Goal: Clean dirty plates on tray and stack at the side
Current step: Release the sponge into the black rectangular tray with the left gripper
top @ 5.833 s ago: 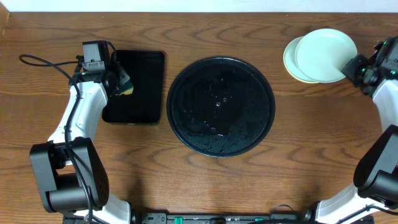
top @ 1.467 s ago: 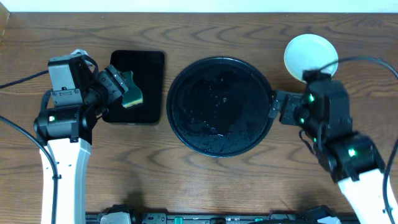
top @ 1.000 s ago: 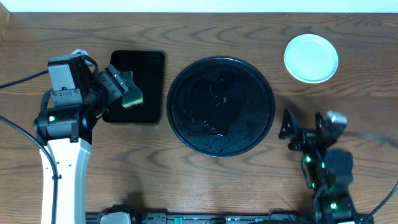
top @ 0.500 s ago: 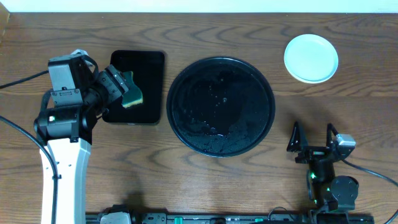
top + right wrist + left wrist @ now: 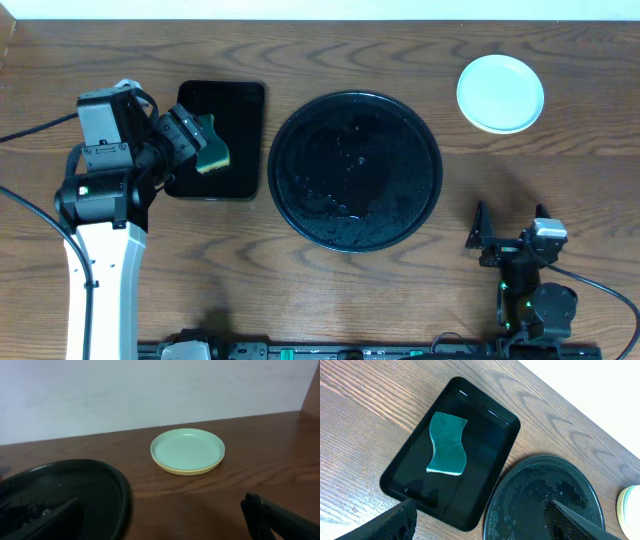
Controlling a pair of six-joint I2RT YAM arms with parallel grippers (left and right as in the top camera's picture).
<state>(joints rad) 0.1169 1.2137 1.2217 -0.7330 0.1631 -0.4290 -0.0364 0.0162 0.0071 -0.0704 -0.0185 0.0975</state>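
The round black tray [image 5: 355, 170] sits mid-table, its floor wet and beaded with droplets. The plates [image 5: 500, 93] are stacked on bare wood off the tray's far right side, clear of its rim. The right wrist view shows a mint plate on top with a yellow one at the bottom (how many lie between I cannot tell).

To the tray's left, close but not touching, lies a smaller rectangular tray [image 5: 452, 455]. A green sponge [image 5: 447, 444] rests flat inside it. The left gripper [image 5: 188, 140] hangs over that rectangular tray with its jaws spread wide, holding nothing; the sponge lies below it, between the two fingers as its wrist camera sees them.

The right gripper [image 5: 507, 232] is off the round tray's near right side, over bare tabletop. Its jaws are also spread wide and empty, facing towards the plates.
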